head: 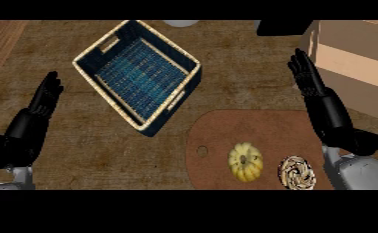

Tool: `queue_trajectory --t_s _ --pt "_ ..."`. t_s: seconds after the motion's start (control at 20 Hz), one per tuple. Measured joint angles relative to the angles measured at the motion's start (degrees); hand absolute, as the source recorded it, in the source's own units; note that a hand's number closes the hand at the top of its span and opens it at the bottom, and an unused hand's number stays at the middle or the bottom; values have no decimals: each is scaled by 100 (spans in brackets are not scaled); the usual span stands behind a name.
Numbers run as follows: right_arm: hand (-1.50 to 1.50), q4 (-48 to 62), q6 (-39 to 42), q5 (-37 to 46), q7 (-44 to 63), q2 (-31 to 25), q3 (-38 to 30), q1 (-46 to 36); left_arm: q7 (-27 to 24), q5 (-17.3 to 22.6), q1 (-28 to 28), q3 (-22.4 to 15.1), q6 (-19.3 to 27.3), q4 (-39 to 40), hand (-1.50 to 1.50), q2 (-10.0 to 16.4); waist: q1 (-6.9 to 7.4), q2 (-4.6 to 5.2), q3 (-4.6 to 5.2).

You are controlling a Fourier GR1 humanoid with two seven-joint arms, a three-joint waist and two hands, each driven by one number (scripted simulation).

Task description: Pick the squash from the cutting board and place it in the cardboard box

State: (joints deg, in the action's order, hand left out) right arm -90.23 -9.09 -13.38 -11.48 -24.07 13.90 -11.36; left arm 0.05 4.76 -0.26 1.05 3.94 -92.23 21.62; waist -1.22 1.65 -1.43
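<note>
A yellow ribbed squash point(245, 161) lies on the brown cutting board point(229, 132) at the lower centre-right. The cardboard box point(351, 62) stands at the right edge, partly cut off by the frame. My right hand point(314, 84) is open with straight fingers pointing up, above the board's right end and just left of the box. It is well apart from the squash. At the left edge my left hand point(40, 102) rests open, fingers up.
A dark blue woven basket point(140, 74) with a pale rim sits tilted at the upper left centre. A swirled brown-and-cream round item point(297, 173) lies on the board right of the squash. A dark object point(284, 27) and a pale round thing point(181, 23) sit at the far edge.
</note>
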Motion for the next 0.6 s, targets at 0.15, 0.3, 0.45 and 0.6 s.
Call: queue_trajectory --t_s 0.15,0.3,0.45,0.6 --pt "-150 -331 -526 519 618 -160 40 -237 58 -136 -230 -131 -89 -12 0 77 -28 -113 90" --pt "-150 -673 -950 1272 1278 -648 30 -563 -34 -280 -364 -261 -242 -73 0 224 -190 -259 181" --pt "-150 -685 -942 2085 1998 -1449 99 -556 -74 -334 -413 -358 -353 -81 0 279 -425 -336 256" --pt "-150 -1125 -824 2759 2873 -2012 279 -601 -107 -358 -462 -470 -469 -84 0 291 -476 -362 250"
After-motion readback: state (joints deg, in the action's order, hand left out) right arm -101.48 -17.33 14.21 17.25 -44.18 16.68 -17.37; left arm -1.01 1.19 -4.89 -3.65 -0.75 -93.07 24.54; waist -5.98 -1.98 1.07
